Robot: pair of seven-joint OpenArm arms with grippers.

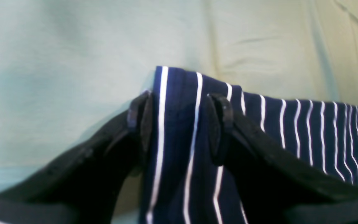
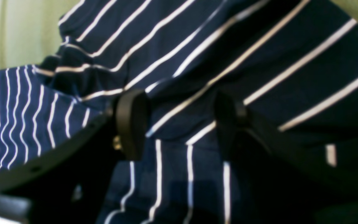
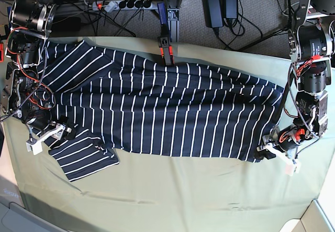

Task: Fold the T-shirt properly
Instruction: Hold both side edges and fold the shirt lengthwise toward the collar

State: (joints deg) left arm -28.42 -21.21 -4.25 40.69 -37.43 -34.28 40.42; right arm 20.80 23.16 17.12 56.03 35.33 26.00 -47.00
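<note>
Here the T-shirt (image 3: 157, 111) lies spread flat on the olive-green cloth (image 3: 172, 200), its long axis running across the base view from side to side, slightly tilted so that the end beside the left gripper sits lower than the other. Its white stripes run crosswise to that axis over the body. The collar end with the sleeves is toward the right gripper (image 3: 67, 131); one short sleeve (image 3: 86, 158) sticks out from the body toward the near edge of the cloth, and the other lies up by the far edge. The hem end is toward the left gripper (image 3: 264, 151).

In the left wrist view, the left gripper (image 1: 180, 109) has its two black fingers (image 1: 219, 124) on either side of a bunched fold of the T-shirt (image 1: 179, 155), still part open around the corner of the hem where the fabric meets the bare cloth (image 1: 73, 62).

In the right wrist view, the right gripper (image 2: 179, 118) likewise has its fingers part open over the striped fabric (image 2: 172, 161) near the base of the near sleeve, with more of the garment draped beyond the fingertips.
</note>
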